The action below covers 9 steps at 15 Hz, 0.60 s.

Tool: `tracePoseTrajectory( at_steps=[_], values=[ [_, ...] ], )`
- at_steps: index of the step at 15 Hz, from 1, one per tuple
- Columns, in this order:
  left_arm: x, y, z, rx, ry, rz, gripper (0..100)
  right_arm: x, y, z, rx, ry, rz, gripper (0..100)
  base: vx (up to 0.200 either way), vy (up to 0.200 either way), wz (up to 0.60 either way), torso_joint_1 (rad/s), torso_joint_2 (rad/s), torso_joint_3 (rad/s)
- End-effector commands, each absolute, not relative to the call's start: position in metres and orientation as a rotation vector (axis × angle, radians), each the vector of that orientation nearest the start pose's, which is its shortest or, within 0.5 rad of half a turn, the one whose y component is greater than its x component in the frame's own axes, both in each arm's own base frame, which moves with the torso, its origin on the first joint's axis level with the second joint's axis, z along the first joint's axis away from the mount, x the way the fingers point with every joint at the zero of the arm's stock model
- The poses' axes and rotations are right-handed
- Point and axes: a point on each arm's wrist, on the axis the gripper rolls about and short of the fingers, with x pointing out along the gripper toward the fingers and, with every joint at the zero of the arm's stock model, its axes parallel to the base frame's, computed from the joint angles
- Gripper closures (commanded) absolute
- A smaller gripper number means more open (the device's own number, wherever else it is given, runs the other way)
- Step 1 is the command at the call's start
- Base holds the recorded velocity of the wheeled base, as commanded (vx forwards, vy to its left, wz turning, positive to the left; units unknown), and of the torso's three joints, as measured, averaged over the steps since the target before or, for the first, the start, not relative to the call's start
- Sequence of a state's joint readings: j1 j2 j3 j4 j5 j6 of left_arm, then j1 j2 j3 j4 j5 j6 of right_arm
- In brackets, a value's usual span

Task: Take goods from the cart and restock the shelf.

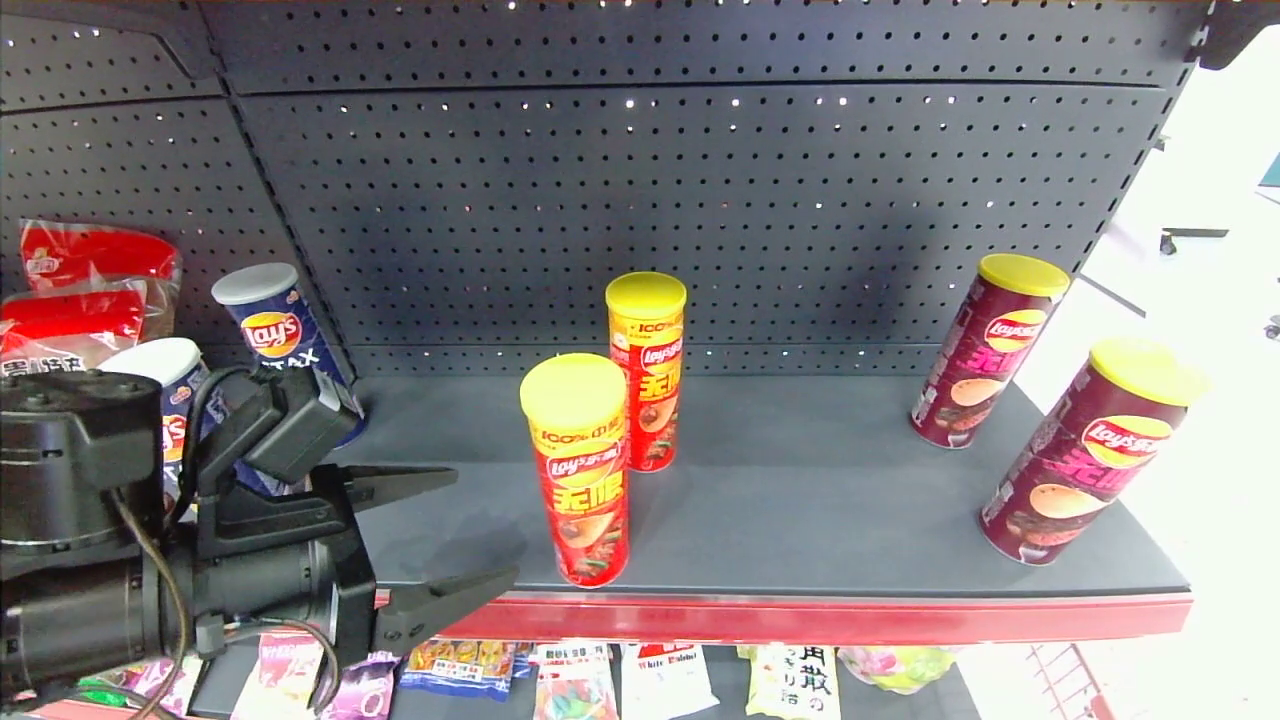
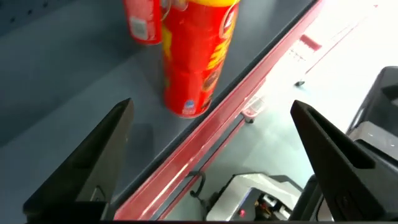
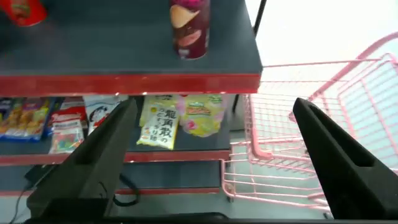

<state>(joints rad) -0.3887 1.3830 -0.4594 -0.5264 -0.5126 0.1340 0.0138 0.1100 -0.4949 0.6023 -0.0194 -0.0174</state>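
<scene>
Head view: left gripper (image 1: 485,525) is seen lower left, fingers spread and nothing held, beside the front red can (image 1: 580,470). The can is stood upright at the shelf (image 1: 800,500) edge, centre frame, likely for display. Right gripper (image 3: 214,104) is likewise spread and empty, with the pink cart (image 3: 348,74) at right, probably for the next pick.

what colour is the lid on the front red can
Yellow lid, best seen in the head view.
</scene>
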Motion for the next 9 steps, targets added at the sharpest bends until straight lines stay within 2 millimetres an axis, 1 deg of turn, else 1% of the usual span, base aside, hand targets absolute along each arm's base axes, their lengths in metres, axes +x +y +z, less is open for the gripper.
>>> tracePoseTrajectory(
  at_steps=[1,2,5,9],
  values=[
    [0.192,-0.094,0.155,0.100,0.349,-0.937,0,-0.070,0.001,0.122,-0.012,0.182,0.049,0,0.000,0.000,0.00,0.000,0.00,0.000],
    [0.199,-0.098,0.153,0.099,0.328,-0.936,0,-0.065,0.002,0.112,-0.019,0.218,0.082,0,0.000,0.000,0.00,0.000,0.00,0.000],
    [0.214,-0.105,0.150,0.102,0.278,-0.932,0,-0.052,0.002,0.093,-0.040,0.254,0.090,0,0.000,0.000,0.00,0.000,0.00,0.000],
    [0.227,-0.110,0.153,0.103,0.242,-0.932,0,-0.050,0.002,0.093,-0.036,0.226,0.094,0,0.000,0.000,0.00,0.000,0.00,0.000]
  ],
)
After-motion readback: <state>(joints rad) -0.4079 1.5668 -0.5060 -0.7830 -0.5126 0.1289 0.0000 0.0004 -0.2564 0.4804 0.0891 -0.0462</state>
